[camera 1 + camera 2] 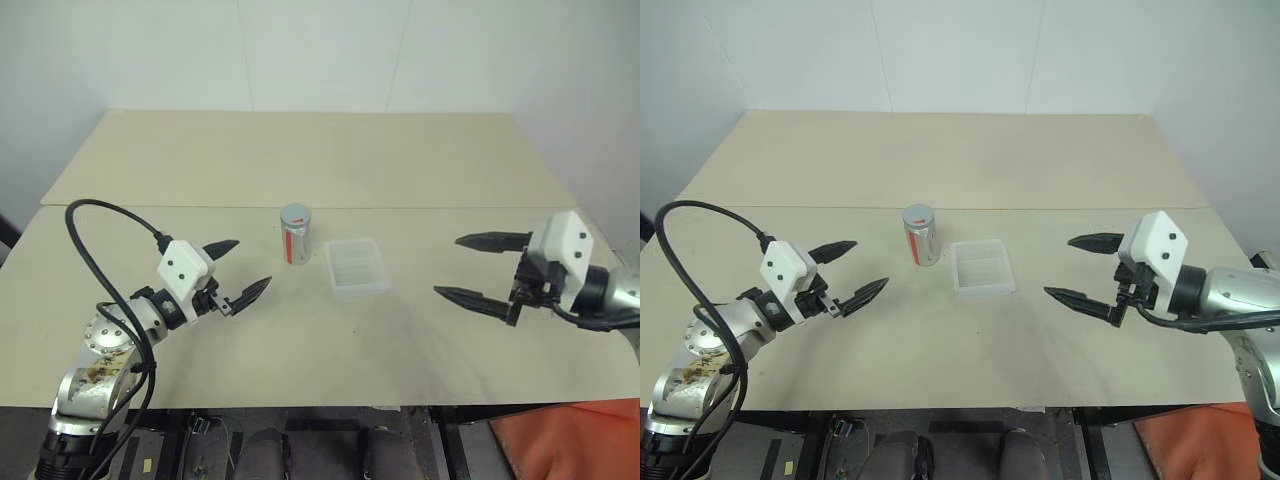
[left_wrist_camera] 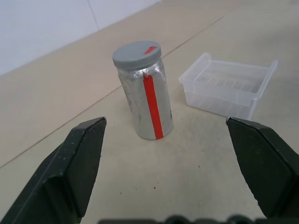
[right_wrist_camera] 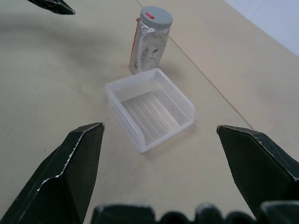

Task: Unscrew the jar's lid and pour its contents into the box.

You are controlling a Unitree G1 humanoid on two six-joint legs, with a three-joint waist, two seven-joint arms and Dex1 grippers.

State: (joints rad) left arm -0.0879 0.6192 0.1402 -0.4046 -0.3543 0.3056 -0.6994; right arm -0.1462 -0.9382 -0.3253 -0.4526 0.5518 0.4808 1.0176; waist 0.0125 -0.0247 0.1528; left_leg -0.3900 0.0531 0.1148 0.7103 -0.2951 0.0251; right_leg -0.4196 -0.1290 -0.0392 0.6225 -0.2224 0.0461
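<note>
Jaws of both grippers gape wide, empty: left gripper [image 1: 238, 270] near-left of the lidded jar [image 1: 296, 236], right gripper [image 1: 478, 268] right of the box [image 1: 357, 266].

One jar [image 1: 296, 236] with one lid [image 1: 295, 214], one box [image 1: 357, 266], apparently empty, and one table [image 1: 300, 160].

The jar [image 1: 296, 236] is standing upright on the table, its silvery body carrying a red stripe down the label; it is sitting ahead of the left gripper [image 1: 242, 269] and apart from it. The grey lid [image 2: 136, 54] is sitting on top — screwed on, a small red mark near its edge. The clear plastic box [image 1: 357, 266] is lying flat and empty just beside the jar — between it and the right gripper [image 1: 470, 267], well apart from those fingertips.
</note>
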